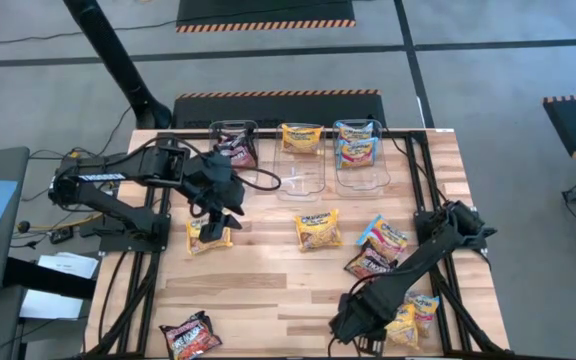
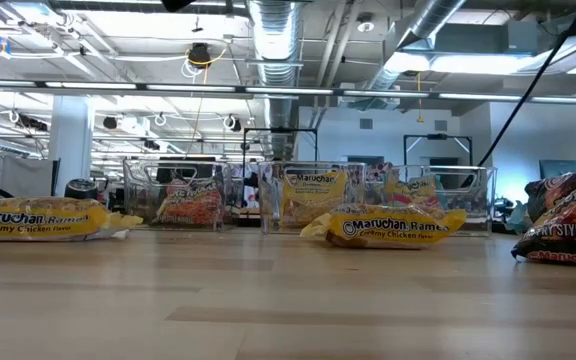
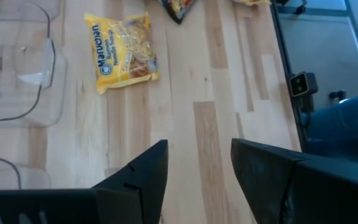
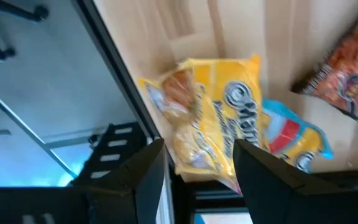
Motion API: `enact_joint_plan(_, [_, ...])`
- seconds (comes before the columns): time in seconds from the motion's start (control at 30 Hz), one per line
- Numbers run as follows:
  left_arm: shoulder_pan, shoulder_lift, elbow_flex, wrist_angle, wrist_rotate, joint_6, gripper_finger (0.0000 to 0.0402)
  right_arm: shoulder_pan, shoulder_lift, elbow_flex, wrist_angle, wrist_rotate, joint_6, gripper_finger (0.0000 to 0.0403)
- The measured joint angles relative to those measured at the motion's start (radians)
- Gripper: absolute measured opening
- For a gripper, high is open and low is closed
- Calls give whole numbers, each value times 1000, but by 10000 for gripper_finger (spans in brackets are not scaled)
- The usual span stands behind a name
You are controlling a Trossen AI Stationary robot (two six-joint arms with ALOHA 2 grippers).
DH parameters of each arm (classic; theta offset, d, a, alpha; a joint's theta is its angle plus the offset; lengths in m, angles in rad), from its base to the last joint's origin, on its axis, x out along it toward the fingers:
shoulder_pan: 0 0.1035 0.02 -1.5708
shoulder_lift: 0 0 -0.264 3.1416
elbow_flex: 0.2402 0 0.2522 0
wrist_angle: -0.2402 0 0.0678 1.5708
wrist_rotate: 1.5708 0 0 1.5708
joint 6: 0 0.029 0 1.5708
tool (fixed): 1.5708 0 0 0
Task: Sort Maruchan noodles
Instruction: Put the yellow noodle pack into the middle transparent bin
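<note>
Maruchan packets lie flat on the wooden table: yellow ones [image 1: 208, 235] [image 1: 318, 228] [image 1: 403, 325], light blue ones [image 1: 383, 235] [image 1: 423, 305], maroon ones [image 1: 368, 265] [image 1: 190, 335]. My left gripper [image 1: 218, 215] hovers just beyond the left yellow packet. It is open over bare wood [image 3: 197, 174], and the centre yellow packet [image 3: 126, 53] lies ahead of it. My right gripper [image 1: 353, 325] is open near the table's near right edge. The yellow packet [image 4: 210, 124] shows past its fingers [image 4: 197, 180], with a blue one [image 4: 288, 134] and a maroon one [image 4: 353, 81] beside it.
Three clear tubs stand along the far edge. The left tub [image 1: 233, 145] holds a maroon packet, the middle tub [image 1: 301, 165] a yellow one [image 1: 301, 137], and the right tub [image 1: 360, 170] blue ones [image 1: 356, 145]. Dark frame rails run along both table sides [image 1: 133, 290]. Bare wood lies at near centre.
</note>
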Motion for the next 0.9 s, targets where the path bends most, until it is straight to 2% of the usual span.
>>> enact_joint_plan(0.23, [-14,0,0,-6,-4,0,162,38,0,-9,24,3,5,215])
enact_joint_plan(0.53, [-31,1,0,-6,-4,0,162,90,-8,-130,59,2,41,215])
enact_joint_plan(0.9, [-31,1,0,-6,-22,0,162,70,-19,-149,26,5,-87,214])
